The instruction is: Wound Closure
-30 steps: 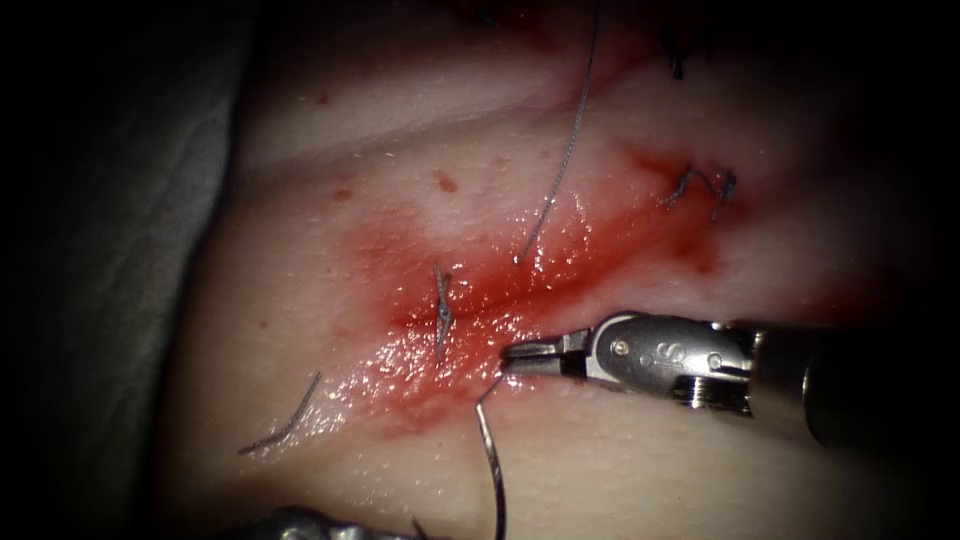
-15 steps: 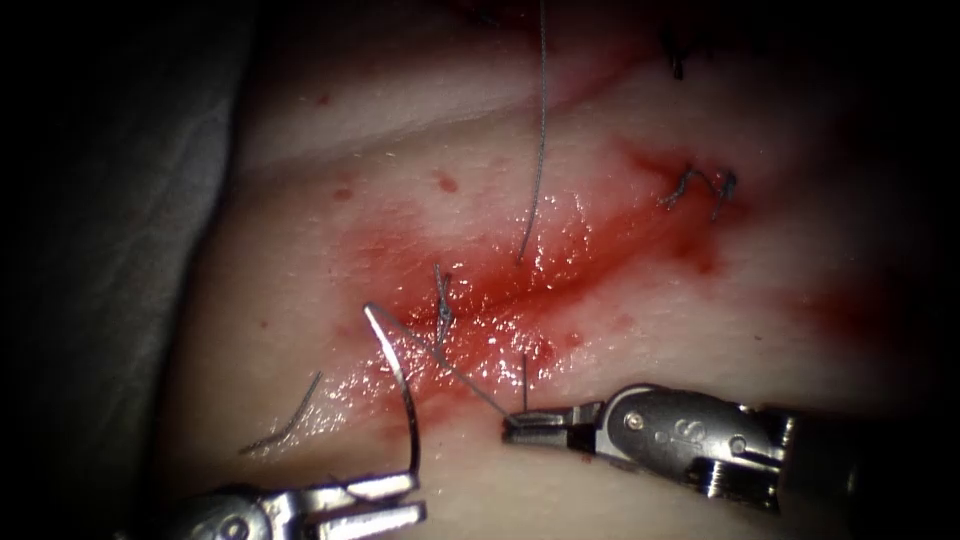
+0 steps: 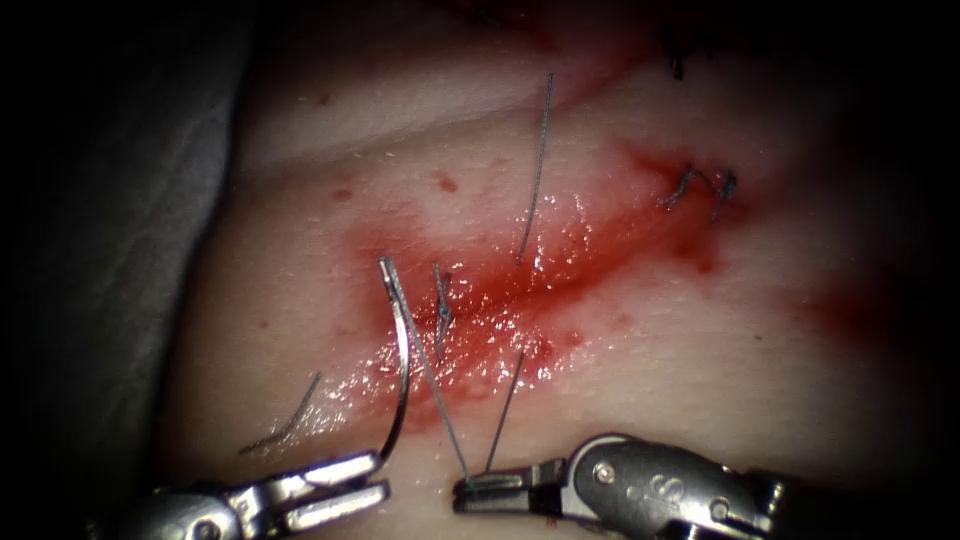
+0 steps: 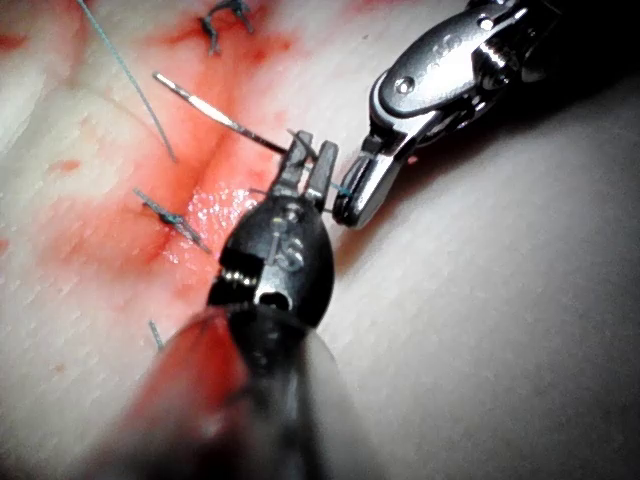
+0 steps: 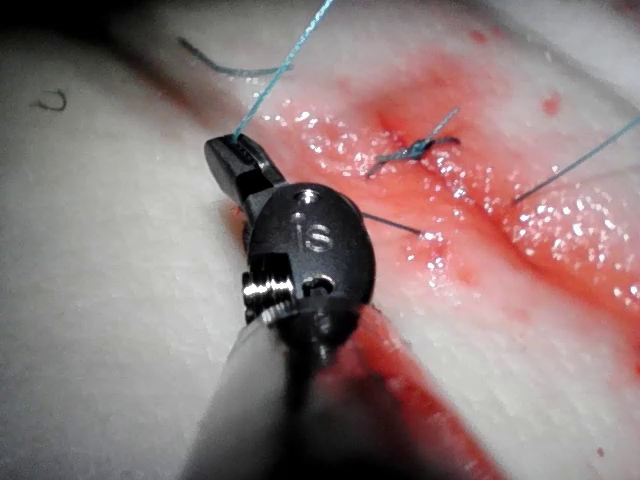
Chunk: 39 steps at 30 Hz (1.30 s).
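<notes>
Left tool (image 3: 375, 478): I've got its steel jaws clamped on the needle near one end of the curve, at the lower left of the endoscope view, off the tissue.
Needle (image 3: 402, 350): thin, bright, strongly curved wire; it arcs up from my left tool and its free end stands above the left side of the cut, not in the tissue.
Right tool (image 3: 470, 490): jaws closed on the thread, coming in low from the right, just beside my left tool with a small gap between them.
Thread (image 3: 440, 400): fine dark strand, taut, running from the needle's upper end down to my right tool; a second strand (image 3: 505, 410) rises from there to the wet margin of the cut.
Tissue (image 3: 700, 340): pale, smooth, faintly dimpled.
Cut (image 3: 520, 290): a slanting groove, glossy with red fluid (image 3: 470, 330).
Earlier stitches: a knotted one (image 3: 441, 305) on the cut, another (image 3: 700, 185) at upper right.
Cut end of thread (image 3: 285, 425): lying loose at left.
Open room: bare pale tissue right of the cut.
</notes>
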Tool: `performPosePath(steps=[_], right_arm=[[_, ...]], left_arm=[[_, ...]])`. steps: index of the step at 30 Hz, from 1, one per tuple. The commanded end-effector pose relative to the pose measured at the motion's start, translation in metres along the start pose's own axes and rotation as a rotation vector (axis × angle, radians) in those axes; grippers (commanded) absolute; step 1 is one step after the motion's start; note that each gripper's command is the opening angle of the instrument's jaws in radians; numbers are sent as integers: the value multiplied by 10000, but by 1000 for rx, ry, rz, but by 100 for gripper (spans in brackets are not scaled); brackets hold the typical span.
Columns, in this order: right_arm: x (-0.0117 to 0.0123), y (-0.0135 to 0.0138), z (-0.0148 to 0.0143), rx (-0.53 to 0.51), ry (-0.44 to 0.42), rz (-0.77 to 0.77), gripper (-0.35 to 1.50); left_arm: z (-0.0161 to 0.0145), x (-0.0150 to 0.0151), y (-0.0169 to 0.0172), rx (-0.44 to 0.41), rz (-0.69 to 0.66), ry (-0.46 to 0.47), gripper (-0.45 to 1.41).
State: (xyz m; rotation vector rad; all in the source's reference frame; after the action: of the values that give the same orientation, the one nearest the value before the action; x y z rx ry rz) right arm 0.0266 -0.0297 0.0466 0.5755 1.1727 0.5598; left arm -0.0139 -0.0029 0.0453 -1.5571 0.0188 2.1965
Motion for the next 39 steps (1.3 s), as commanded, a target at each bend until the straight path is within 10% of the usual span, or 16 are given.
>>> performPosePath(steps=[1, 3, 7, 30, 33, 35, 39], right_arm=[[6, 1, 10, -23, 20, -33, 44], [14, 8, 9, -95, 24, -126, 111], [24, 25, 2, -199, 31, -243, 143], [-36, 131, 18, -404, -78, -180, 125], [-38, 135, 25, -409, -81, -151, 74], [-38, 134, 25, -400, -97, -138, -35], [-37, 127, 20, -426, -115, -113, -35]], left_arm=[[3, -6, 0, 6, -5, 2, -35], [-6, -7, -7, 32, -3, -3, -33], [-22, -14, -16, 63, 2, -25, -32], [-41, -31, -26, 124, 6, -55, -27], [-41, -33, -24, 124, 8, -54, -27], [-42, -34, -23, 125, 10, -54, -27], [-45, -37, -24, 130, 12, -58, -27]])
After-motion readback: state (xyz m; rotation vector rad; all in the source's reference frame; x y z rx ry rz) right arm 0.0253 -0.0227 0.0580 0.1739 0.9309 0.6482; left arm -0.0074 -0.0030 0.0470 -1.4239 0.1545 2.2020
